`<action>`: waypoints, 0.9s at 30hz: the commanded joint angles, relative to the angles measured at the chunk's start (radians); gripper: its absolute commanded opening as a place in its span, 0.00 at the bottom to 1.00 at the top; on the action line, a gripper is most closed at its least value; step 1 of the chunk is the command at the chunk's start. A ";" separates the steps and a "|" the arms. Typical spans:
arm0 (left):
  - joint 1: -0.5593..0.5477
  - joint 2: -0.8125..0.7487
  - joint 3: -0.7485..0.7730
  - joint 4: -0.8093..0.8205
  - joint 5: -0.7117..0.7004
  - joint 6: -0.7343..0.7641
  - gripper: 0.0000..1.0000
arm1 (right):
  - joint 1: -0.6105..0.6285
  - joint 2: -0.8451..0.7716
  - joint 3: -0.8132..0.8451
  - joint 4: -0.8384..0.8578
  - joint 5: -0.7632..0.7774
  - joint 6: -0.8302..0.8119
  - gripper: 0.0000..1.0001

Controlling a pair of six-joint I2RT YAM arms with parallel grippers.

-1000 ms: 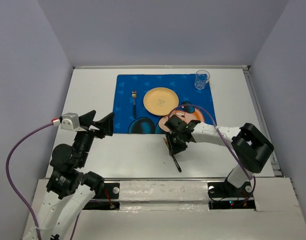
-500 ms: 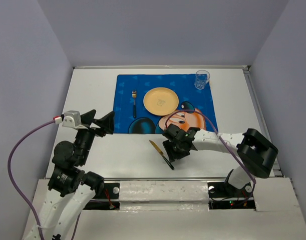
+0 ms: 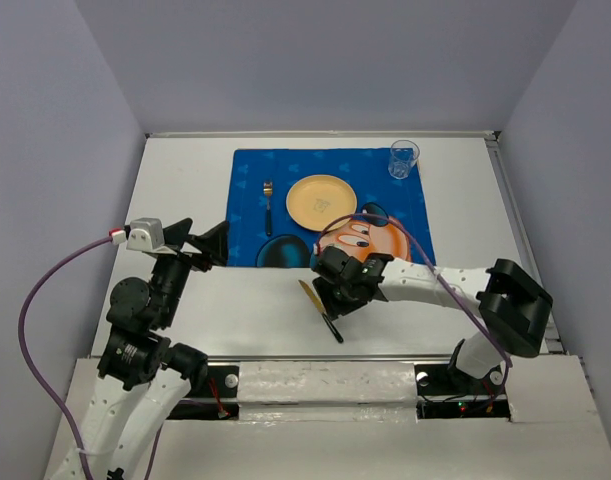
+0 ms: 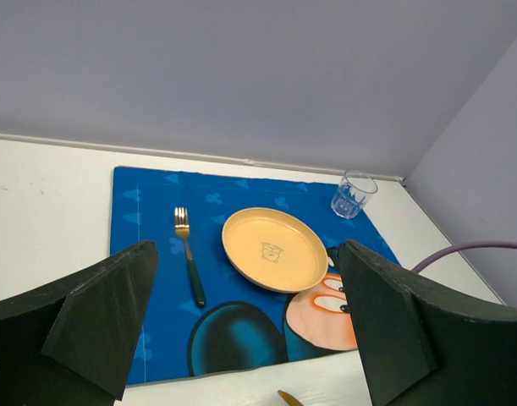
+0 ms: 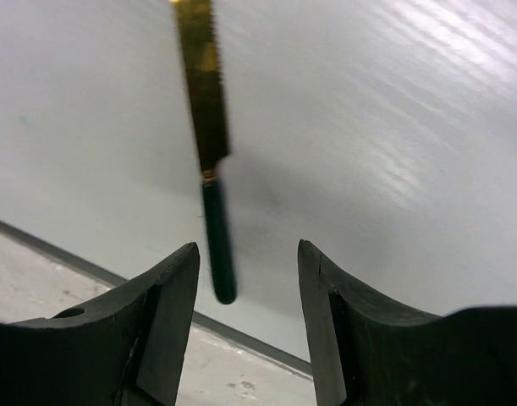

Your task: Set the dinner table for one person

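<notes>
A knife with a gold blade and dark green handle (image 3: 334, 330) lies on the white dinner table (image 3: 185, 170) near its front edge. My right gripper (image 3: 328, 302) hovers over it, open. In the right wrist view the knife handle (image 5: 217, 249) lies between the spread fingers (image 5: 169, 296), nearer the left one, not gripped. On the blue placemat (image 3: 250, 215) lie a yellow plate (image 3: 321, 200), a fork (image 3: 268, 205) to its left and a clear glass (image 3: 403, 158) at the far right corner. My left gripper (image 3: 200, 245) is open and empty, left of the mat.
Pale lavender walls close the table on three sides. The left wrist view shows the plate (image 4: 273, 248), fork (image 4: 189, 254), glass (image 4: 353, 194) and the knife tip (image 4: 289, 397). The table's front edge (image 5: 89, 266) runs just past the knife handle.
My right gripper has moved left along the front of the table. The knife now lies further left, with its blade uncovered. The left arm has barely shifted.
</notes>
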 commanded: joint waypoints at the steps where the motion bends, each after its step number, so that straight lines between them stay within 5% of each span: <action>1: 0.010 0.010 -0.006 0.050 0.015 0.000 0.99 | 0.067 0.055 0.056 0.019 0.019 0.005 0.56; 11: 0.011 0.010 -0.004 0.050 0.018 0.002 0.99 | 0.096 0.140 0.025 0.048 0.028 0.013 0.34; 12: 0.013 0.009 -0.006 0.050 0.020 0.000 0.99 | 0.096 0.145 0.034 0.048 0.030 0.011 0.16; 15: 0.013 0.010 -0.006 0.050 0.017 0.000 0.99 | 0.115 0.131 0.059 0.040 0.031 -0.002 0.00; 22: 0.015 0.013 -0.004 0.050 0.016 -0.002 0.99 | 0.083 -0.058 0.155 0.017 0.122 -0.038 0.00; 27: 0.019 0.013 -0.006 0.052 0.020 0.000 0.99 | -0.136 -0.116 0.191 0.118 0.186 -0.099 0.00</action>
